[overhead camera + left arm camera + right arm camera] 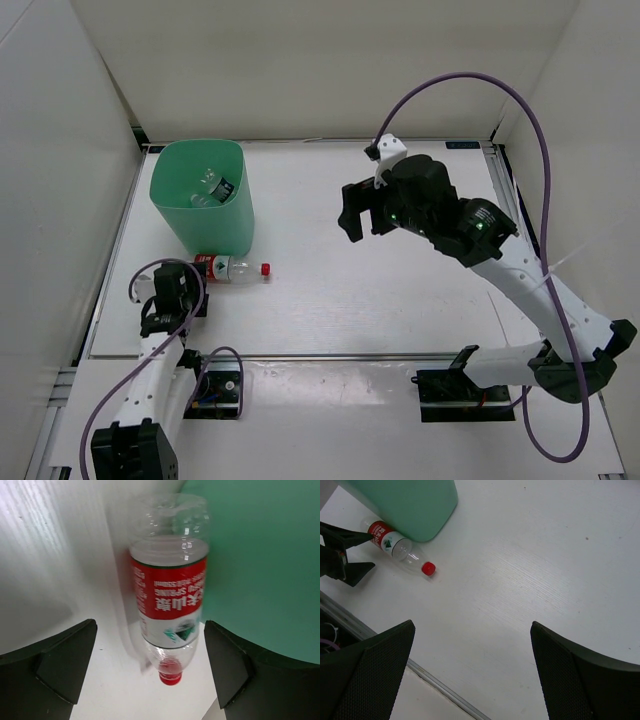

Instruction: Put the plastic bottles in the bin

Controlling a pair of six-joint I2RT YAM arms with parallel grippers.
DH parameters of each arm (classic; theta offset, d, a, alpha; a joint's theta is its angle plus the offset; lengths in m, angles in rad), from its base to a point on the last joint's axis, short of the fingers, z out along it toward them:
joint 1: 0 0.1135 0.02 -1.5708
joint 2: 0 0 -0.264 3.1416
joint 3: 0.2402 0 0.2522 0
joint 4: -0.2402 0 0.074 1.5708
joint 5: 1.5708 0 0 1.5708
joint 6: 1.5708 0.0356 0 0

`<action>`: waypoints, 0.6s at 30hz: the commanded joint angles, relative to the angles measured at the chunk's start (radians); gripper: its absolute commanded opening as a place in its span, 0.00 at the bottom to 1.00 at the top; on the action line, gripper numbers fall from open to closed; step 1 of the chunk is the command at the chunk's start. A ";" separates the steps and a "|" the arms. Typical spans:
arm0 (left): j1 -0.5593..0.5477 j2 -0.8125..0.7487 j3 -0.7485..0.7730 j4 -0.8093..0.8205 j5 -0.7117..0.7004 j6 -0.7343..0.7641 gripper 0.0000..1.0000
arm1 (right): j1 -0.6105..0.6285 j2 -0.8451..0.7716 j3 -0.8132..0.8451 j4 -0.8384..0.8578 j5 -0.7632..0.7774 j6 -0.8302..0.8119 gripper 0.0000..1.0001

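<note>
A clear plastic bottle [230, 268] with a red label and a red cap lies on its side on the white table, against the foot of the mint-green bin [200, 200]. Inside the bin lie more clear bottles [214, 185], one with a dark label. My left gripper [176, 288] is low at the red-labelled bottle's base end, open. In the left wrist view the bottle [169, 595] shows between the spread fingers [65, 660], with the bin [260, 555] to the right. My right gripper [358, 212] hangs open and empty above mid-table; its view shows the bottle [400, 550] and bin [415, 505] far left.
White enclosure walls stand close round the table, the left one just beyond the bin. A metal rail [435, 680] runs along the table's near edge. Purple cables [540, 130] loop over the right arm and beside the left arm's base.
</note>
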 commanded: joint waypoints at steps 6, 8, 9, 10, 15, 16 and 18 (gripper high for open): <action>0.039 0.139 -0.017 0.226 0.068 0.072 0.99 | -0.020 -0.068 -0.012 -0.006 -0.027 0.010 1.00; 0.049 0.212 0.014 0.245 0.078 0.108 0.99 | -0.020 -0.077 -0.021 -0.006 -0.036 0.010 1.00; 0.049 0.234 0.035 0.258 0.078 0.117 0.99 | -0.020 -0.077 -0.030 -0.006 -0.036 0.010 1.00; 0.049 0.274 0.044 0.258 0.078 0.117 0.99 | -0.020 -0.077 -0.030 -0.006 -0.036 0.010 1.00; 0.049 0.407 0.092 0.289 0.113 0.155 0.99 | -0.038 -0.077 -0.039 -0.025 -0.058 0.010 1.00; 0.049 0.438 0.104 0.289 0.113 0.155 0.99 | -0.038 -0.077 -0.048 -0.025 -0.058 0.010 1.00; 0.049 0.447 0.113 0.289 0.113 0.155 0.99 | -0.038 -0.077 -0.058 -0.025 -0.067 0.010 1.00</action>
